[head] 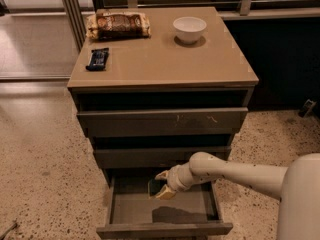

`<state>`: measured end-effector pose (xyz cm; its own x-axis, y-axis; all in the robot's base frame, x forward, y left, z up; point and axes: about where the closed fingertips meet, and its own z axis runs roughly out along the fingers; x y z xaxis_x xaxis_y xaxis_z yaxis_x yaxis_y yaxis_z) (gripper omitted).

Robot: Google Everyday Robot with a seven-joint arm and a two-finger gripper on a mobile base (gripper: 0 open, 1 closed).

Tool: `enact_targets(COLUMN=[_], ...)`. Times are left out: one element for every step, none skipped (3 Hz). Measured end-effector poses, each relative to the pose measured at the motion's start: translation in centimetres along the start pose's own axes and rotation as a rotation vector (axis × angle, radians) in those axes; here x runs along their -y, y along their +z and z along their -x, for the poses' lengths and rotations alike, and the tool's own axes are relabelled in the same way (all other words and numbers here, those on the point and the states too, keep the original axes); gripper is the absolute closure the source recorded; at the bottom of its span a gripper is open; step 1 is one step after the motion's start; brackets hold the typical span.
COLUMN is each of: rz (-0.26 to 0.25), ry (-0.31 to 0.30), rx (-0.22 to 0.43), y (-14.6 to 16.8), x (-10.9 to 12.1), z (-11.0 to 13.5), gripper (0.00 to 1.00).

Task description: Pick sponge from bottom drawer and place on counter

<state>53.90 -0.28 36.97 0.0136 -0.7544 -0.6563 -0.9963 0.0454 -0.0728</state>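
Pinching the sponge (153, 186) in the gripper (161, 185), with both tan fingers (162, 175) closed onto it, one from above and one from below. Showing only a small dark green patch of the sponge, poking out to the left between those fingers. Hanging over the open bottom drawer (135, 209), about midway between its left and right walls and nearer its back than its front. Holding the sponge clear of the drawer's bottom, going by the dark shadow (172, 215) lying there just below the gripper and a little towards the front edge. Reaching in from the right on a white arm (235, 171), passing above the drawer's right wall and running back to a broad white body (300, 199) at the lower right corner of the view.

Showing the bottom drawer pulled well out past the two above it, with a flat grey bottom and a plain front. Showing the middle drawer (160, 156) and the top drawer (162, 121) nearly pushed in, each with a dark gap over its plain front.

Showing the counter (165, 64), tan and glossy, well above the sponge. Carrying a white bowl (189, 29) near the back right corner of the counter, a brown packet (118, 25) at the back left corner, and a dark blue bar (97, 59) close to the left edge, just in front of the packet and well apart from the bowl. Standing on a pale speckled floor (45, 174).
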Motion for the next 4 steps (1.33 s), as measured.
enact_targets(rz=[-0.004, -0.048, -0.047, -0.050], ry=[0.067, 0.053, 0.050, 0.062], rx=[0.001, -0.024, -0.024, -0.008], y=[-4.8, -7.8, -7.8, -8.4], x=[-2.2, -0.9, -0.9, -0.8], z=[5.4, 7.4, 7.4, 7.7], gripper=[1.00, 1.00, 1.00, 1.00])
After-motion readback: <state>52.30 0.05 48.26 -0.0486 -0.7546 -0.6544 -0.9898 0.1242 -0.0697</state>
